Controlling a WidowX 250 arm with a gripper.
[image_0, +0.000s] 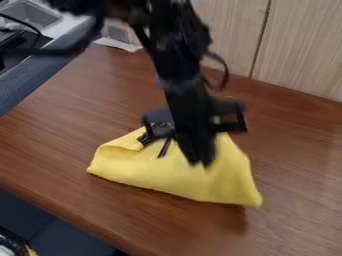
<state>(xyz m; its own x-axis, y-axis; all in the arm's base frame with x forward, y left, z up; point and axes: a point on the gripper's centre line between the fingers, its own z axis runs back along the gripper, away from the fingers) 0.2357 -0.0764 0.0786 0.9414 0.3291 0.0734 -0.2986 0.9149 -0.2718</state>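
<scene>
The black hand (202, 161) is over a yellow cloth (153, 172) midway between the worktop's (300, 165) wall-side and front edges; whether it is wide, narrow or gripping cloth, I cannot tell. The cloth's left part is folded over, but it looks only partly arranged, neither spread flat nor neatly squared

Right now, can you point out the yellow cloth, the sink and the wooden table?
Yellow cloth (157, 172), camera view: the middle of its broad front face.
Sink (30, 14), camera view: inside the basin.
Wooden table (294, 160), camera view: bare top, right side.
</scene>
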